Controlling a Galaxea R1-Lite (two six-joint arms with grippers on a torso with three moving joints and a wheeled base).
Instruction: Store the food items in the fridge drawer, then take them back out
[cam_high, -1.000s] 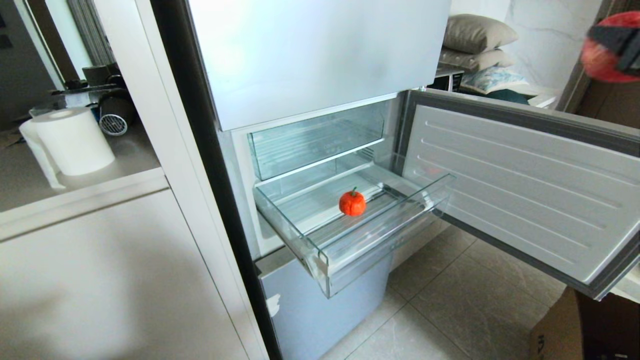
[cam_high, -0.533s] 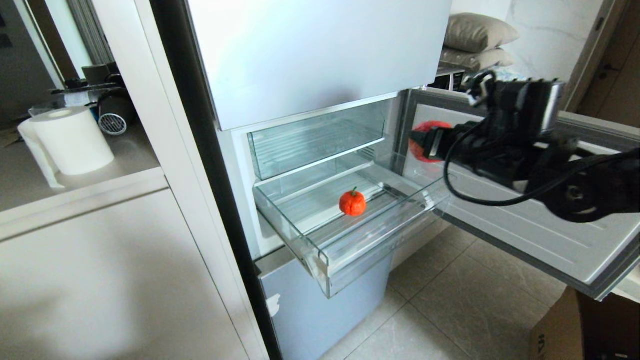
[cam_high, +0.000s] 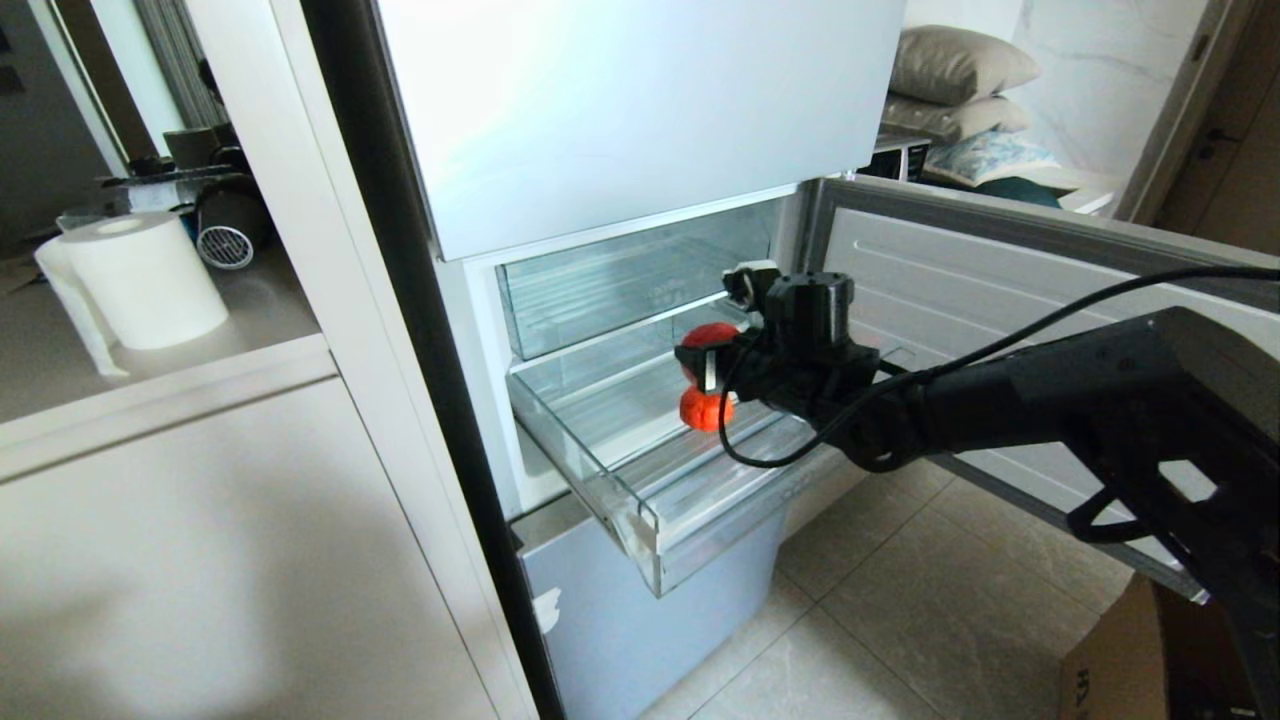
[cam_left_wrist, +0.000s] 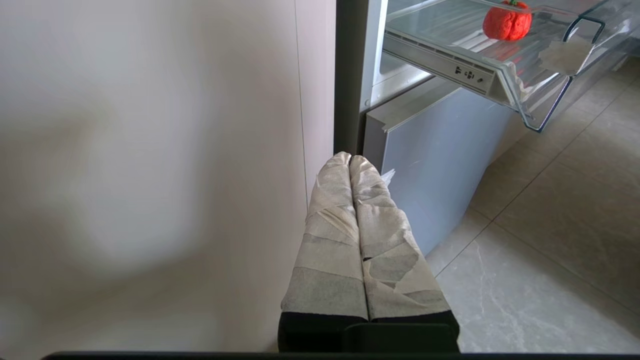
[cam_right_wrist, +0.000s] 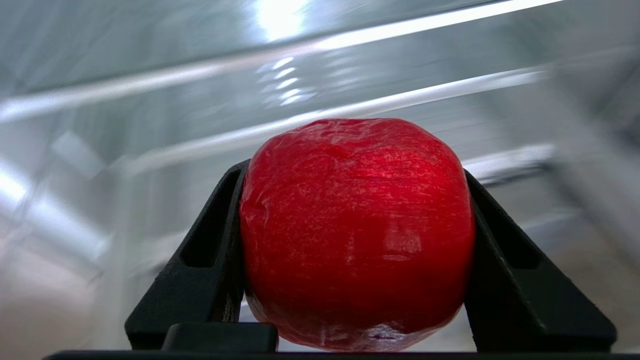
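Note:
The fridge drawer (cam_high: 640, 520) is pulled out, clear, with a ribbed bottom and a thick front lip. In it lies an orange-red wrinkled food item (cam_high: 703, 411) with a green stem, also in the left wrist view (cam_left_wrist: 506, 22). My right gripper (cam_high: 705, 362) hovers just above that item, over the drawer, shut on a smooth red round fruit (cam_high: 709, 338). That fruit fills the span between the black fingers (cam_right_wrist: 357, 230). My left gripper (cam_left_wrist: 350, 160) is parked low beside the fridge's lower front, its taped fingers pressed together and empty.
The fridge door (cam_high: 1000, 350) stands open on the right behind my right arm. Another clear drawer (cam_high: 620, 290) sits above, closed. A paper roll (cam_high: 140, 280) stands on the counter at left. A cardboard box (cam_high: 1120, 660) sits on the tiled floor at lower right.
My right arm swung in from the upper right, past the open door, carrying the red fruit down to just above the item in the drawer. The left arm stayed still.

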